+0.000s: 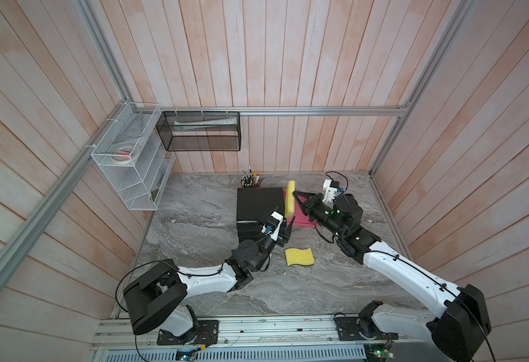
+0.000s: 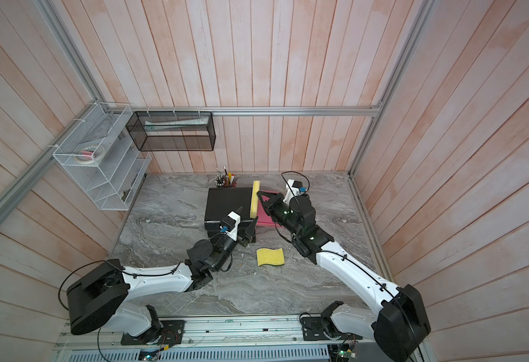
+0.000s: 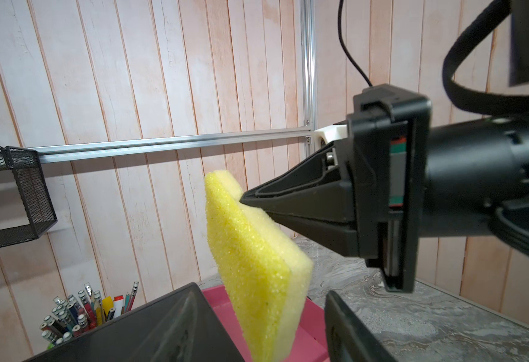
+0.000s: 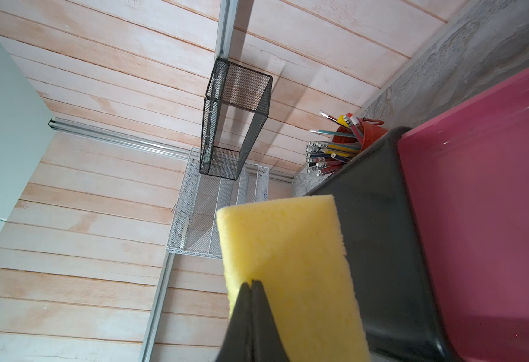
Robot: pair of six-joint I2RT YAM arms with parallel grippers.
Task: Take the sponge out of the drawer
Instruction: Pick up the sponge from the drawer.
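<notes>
Above the pink drawer (image 4: 476, 219), an upright yellow sponge (image 3: 257, 266), coarse-faced, paler-backed.

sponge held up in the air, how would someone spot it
Find the black drawer unit, its pink drawer pulled out. Over that drawer the right end effector pinches this sponge upright; the other sponge lies flat on the table.

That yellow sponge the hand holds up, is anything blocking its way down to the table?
The pink drawer is. The right hand holds the sponge upright above the pink drawer; the open left hand sits by the drawer's front, a second sponge on the table nearby.
</notes>
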